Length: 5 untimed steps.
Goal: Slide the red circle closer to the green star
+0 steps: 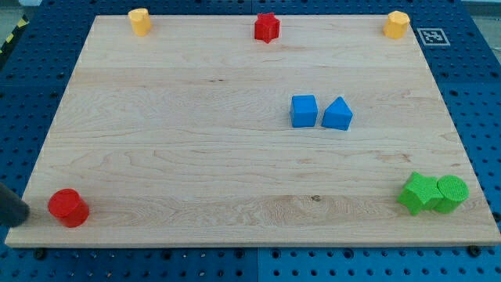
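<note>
The red circle [69, 207] sits in the lower left of the frame, near the bottom-left corner of the wooden counter [196, 149]. Just to its left, at the frame's left edge, a dark rod enters the picture, and my tip [28, 211] lies just beside the circle's left side; the two do not touch. This end effector is a plain rod with nothing that opens or closes, and it has hold of nothing. The green star [419, 193] lies far across the counter in the lower right of the frame, well apart from the red circle, with the whole width of the board between them. A green circle [452, 193] stands directly to the star's right, touching it or nearly so. Above the middle of the board, toward the right, a blue cube [304, 110] and a blue block with a peaked, triangle-like top [337, 114] stand side by side, very close together. Along the top edge of the counter are three more blocks: a yellow one [139, 21] in the upper left, a red star [266, 27] near the top centre, and a second yellow block [397, 24] in the upper right; the exact shapes of the yellow pair are hard to make out. The counter rests on a blue perforated base [477, 94].
</note>
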Motion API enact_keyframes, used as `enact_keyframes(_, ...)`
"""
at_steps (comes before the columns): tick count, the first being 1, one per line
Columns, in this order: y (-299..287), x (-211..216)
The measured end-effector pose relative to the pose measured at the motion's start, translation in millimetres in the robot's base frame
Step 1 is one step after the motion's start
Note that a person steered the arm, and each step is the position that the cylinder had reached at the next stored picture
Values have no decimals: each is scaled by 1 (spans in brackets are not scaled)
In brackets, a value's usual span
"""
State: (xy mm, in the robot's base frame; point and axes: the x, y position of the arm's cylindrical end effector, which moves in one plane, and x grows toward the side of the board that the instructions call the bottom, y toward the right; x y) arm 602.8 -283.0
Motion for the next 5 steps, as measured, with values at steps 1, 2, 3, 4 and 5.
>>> enact_keyframes(1, 43, 4)
enact_keyframes(2, 46, 2)
enact_keyframes(3, 46, -10)
enact_keyframes(4, 47, -10)
enact_keyframes(5, 48, -16)
